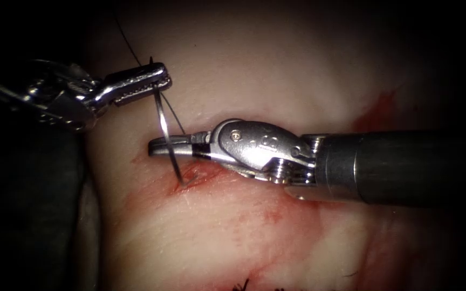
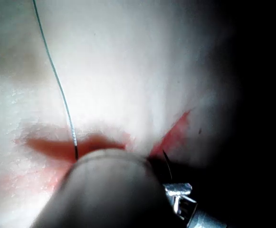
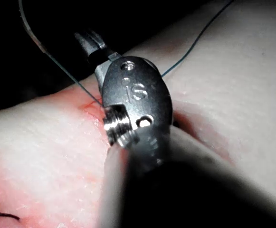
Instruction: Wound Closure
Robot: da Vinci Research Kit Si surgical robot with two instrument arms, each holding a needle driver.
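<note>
Right now the left hand (image 1: pixel 155 81) is clamped on the needle (image 1: pixel 164 126) close to its upper, pointed end. The curve drops from there to the cut (image 1: pixel 192 175), and the thread-side end sits at the reddened edge of the tissue (image 1: pixel 276 64). The right hand (image 1: pixel 171 146) lies across the needle lower on the curve, just above the cut, jaws nearly together. Whether they actually pinch the needle or just sit against it cannot be told.

The thread (image 1: pixel 128 46) trails up and away from the left hand's grip. The same strand also runs down toward the right hand's jaws.

Risks, as judgement:
- Two grips on one needle. If both are really clamped and the arms move out of sync, the needle could bend or twist in the jaws.
- Grip near the tip gives poor control of the tail, so any rotation could lever the tail sideways and tear the edge of the cut.
- The strand near the right hand's jaws could get pinched and frayed.
- Red fluid (image 1: pixel 378 108) on the tissue hides the cut's margin, making bite placement uncertain.
</note>
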